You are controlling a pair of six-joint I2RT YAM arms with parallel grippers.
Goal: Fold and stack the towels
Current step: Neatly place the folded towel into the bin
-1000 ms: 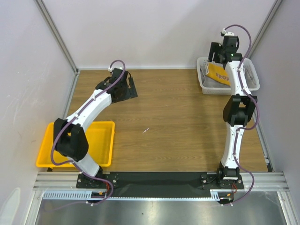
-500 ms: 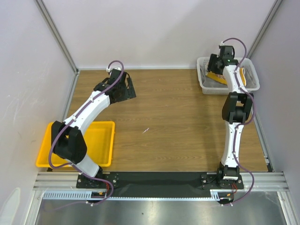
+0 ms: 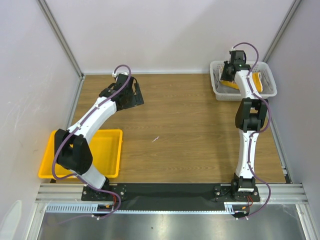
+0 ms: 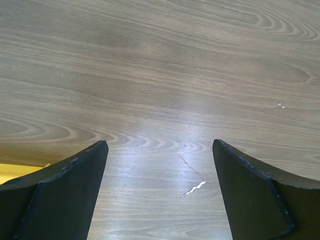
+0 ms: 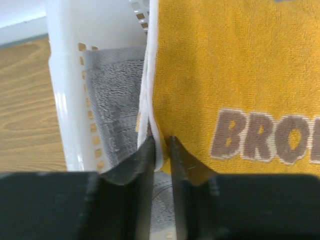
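Note:
In the right wrist view the yellow-orange towel (image 5: 240, 75) with brown "BRO" lettering lies in the white mesh basket (image 5: 65, 75), over a grey towel (image 5: 112, 100). My right gripper (image 5: 161, 142) is shut on the yellow-orange towel's white-hemmed left edge. From above, that gripper (image 3: 227, 75) reaches down into the basket (image 3: 220, 94) at the back right, where the towel (image 3: 253, 81) shows beside the arm. My left gripper (image 3: 135, 95) hovers over the back left of the table, open with nothing between its fingers (image 4: 75, 170). The plain yellow towel is out of view.
A yellow plastic tray (image 3: 107, 150) sits at the near left of the wooden table (image 3: 185, 130); its corner (image 4: 15, 171) shows beside the left finger. A small white scratch (image 4: 194, 188) marks the wood. Walls close in the back and both sides.
My right arm dropped lower into the basket and its jaws closed on the yellow-orange towel's edge. The left arm barely shifted.

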